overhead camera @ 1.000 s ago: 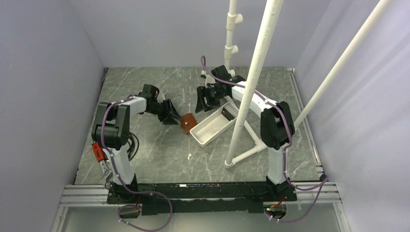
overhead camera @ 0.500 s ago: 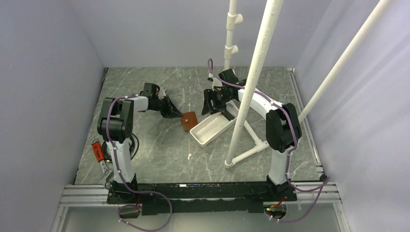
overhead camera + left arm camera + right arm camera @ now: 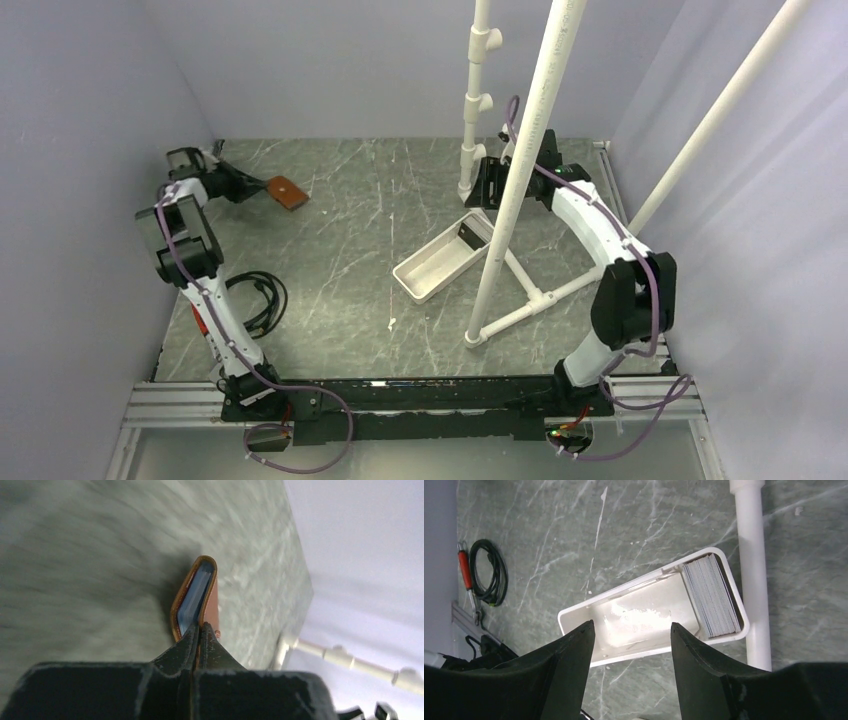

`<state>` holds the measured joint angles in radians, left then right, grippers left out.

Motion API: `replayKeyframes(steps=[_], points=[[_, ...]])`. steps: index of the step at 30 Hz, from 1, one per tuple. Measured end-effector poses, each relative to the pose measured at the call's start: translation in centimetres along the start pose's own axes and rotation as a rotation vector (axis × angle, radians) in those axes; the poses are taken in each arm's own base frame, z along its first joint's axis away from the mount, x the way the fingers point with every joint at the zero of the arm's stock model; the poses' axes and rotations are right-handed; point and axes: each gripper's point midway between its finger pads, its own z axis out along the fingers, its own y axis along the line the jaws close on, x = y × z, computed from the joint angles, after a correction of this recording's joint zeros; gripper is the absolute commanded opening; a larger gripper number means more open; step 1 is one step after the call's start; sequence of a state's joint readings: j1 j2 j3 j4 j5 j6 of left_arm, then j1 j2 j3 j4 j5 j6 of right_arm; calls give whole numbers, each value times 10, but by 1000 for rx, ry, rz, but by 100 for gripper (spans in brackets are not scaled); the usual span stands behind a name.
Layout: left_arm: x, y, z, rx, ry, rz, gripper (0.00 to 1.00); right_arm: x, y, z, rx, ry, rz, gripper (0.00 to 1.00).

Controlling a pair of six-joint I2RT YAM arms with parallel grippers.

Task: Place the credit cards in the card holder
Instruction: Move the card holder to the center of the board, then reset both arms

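Observation:
The card holder (image 3: pixel 287 193), a brown leather wallet, is at the far left back of the table, held by my left gripper (image 3: pixel 260 187). In the left wrist view the card holder (image 3: pixel 212 592) is seen edge-on, with a blue credit card (image 3: pixel 196 592) inside its fold, and my left gripper (image 3: pixel 199 631) is shut on its edge. A stack of grey credit cards (image 3: pixel 713 595) stands on edge at one end of the white tray (image 3: pixel 574 617). It also shows in the top view (image 3: pixel 470 232). My right gripper (image 3: pixel 630 627) is open and empty, above the tray.
White PVC pipes (image 3: pixel 515 190) rise beside the white tray (image 3: pixel 425 272), with a base pipe (image 3: pixel 751 570) along its end. A black cable coil (image 3: pixel 255 297) and a red-handled tool (image 3: pixel 200 315) lie at the left near edge. Walls close in the left, back and right.
My left arm has swung the card holder from beside the tray to the far left back corner. My right gripper has drawn back to the right, away from the tray's left end.

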<state>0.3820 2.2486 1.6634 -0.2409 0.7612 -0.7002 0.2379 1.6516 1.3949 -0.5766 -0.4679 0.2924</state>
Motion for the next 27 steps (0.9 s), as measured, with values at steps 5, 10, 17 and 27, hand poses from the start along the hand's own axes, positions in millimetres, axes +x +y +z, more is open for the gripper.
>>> replayKeyframes(steps=[5,10,17,27], points=[[-56,54,-11,-58,-101,-59,0,-2,8,-23,34,-50,-27,63],[-59,55,-5,-94,-96,-76,52,7,5,-51,123,-74,-38,77],[-46,43,-14,-185,-72,-89,99,9,-5,-119,320,-180,-59,85],[64,-196,-106,-62,-111,374,99,-36,48,-278,402,-603,-162,100]])
